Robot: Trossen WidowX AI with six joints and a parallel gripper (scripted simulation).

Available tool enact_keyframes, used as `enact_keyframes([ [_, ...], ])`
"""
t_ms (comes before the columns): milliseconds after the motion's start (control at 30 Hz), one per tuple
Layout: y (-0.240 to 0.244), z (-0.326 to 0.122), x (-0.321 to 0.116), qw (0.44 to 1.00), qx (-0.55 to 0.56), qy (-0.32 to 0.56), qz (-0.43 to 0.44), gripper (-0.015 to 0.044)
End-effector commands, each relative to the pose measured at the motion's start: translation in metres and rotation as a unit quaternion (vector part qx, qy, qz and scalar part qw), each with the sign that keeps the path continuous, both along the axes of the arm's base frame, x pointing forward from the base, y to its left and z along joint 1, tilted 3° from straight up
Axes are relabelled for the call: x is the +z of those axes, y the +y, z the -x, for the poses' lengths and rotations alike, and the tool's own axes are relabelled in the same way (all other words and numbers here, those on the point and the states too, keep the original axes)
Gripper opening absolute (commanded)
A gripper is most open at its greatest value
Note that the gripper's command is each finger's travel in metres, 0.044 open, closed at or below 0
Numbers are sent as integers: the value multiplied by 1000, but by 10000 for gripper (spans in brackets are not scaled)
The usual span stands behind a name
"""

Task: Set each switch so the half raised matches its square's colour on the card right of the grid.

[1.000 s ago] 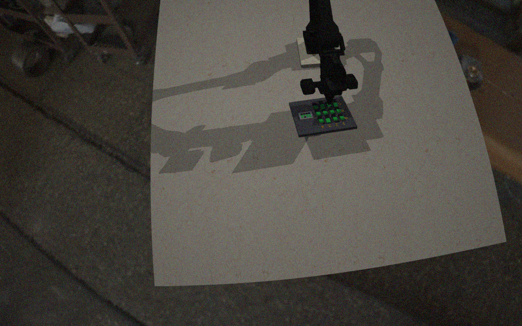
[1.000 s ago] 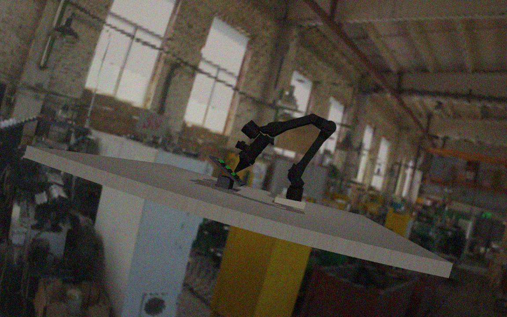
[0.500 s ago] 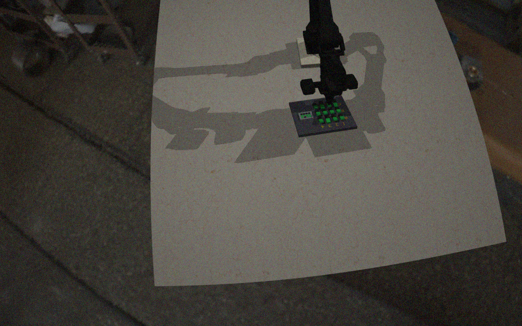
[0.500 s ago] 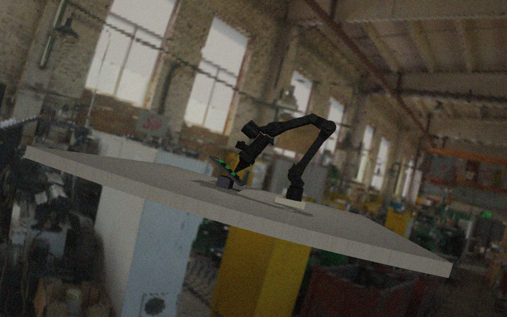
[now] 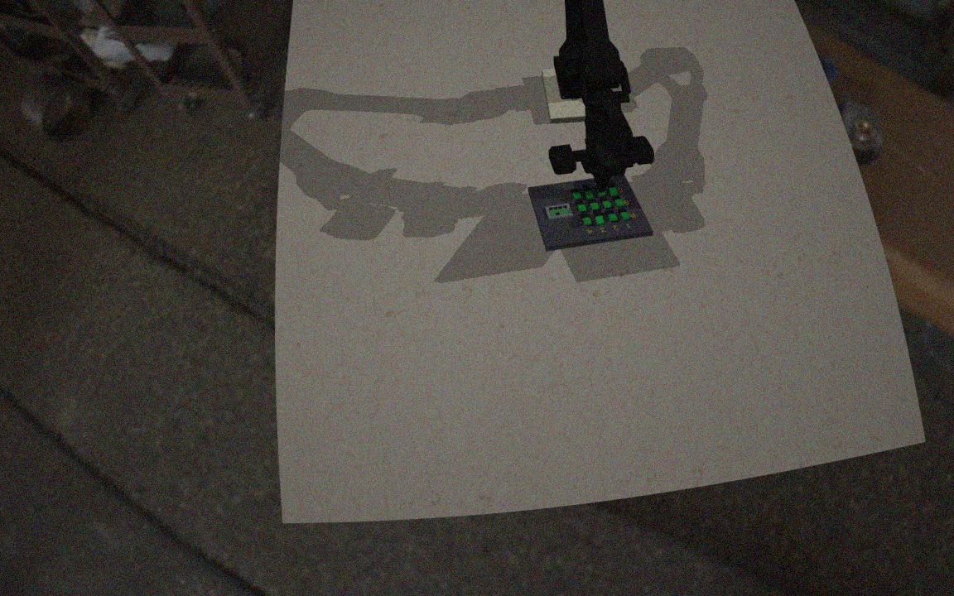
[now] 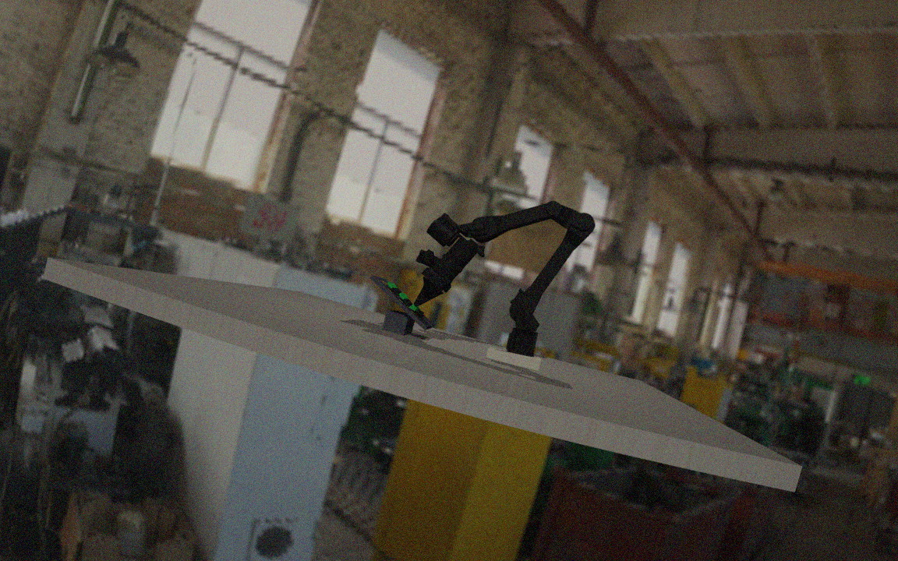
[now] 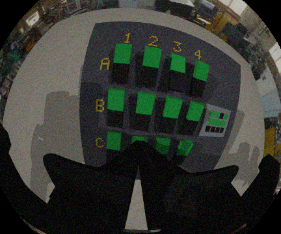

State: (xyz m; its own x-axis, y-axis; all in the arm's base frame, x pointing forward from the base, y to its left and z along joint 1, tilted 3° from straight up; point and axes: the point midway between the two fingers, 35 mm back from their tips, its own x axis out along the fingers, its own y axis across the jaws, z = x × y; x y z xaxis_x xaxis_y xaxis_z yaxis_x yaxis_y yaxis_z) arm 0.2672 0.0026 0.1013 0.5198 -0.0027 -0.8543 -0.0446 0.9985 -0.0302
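Observation:
The dark tilted panel [image 5: 554,236] [image 7: 90,130] carries switches in rows A, B, C and columns 1 to 4. The card [image 5: 559,211] [image 7: 212,132] shows green, green, dark, green in its far row, all green in the middle and all dark in the near row. Switches A1 [image 7: 123,53], A3 [image 7: 177,63], B1 [image 7: 116,100] and C1 [image 7: 114,140] show green far halves; some C-row greens look darker. Which halves stand raised is hard to tell. My gripper [image 5: 603,185] [image 6: 415,304] [image 7: 140,145] is shut and empty, its tip at row C, partly hiding C2 [image 7: 140,138]; contact is unclear.
The panel rests on a dark block [image 6: 397,322] on the pale table [image 5: 540,385] [image 6: 284,317]. The arm's pale base plate [image 5: 566,111] [image 6: 514,358] is behind the panel. Shadows of the arm and panel fall across the table.

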Motion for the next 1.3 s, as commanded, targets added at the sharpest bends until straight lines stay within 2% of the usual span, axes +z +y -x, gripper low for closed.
enact_keyframes([
  [0,0,0,-2,1000,2,2,0,0],
  [900,0,-1,-5,1000,2,2,0,0],
  [1100,0,29,43,1000,3,-9,-1,0],
  [1267,-1,35,50,1000,3,-10,-1,0],
])
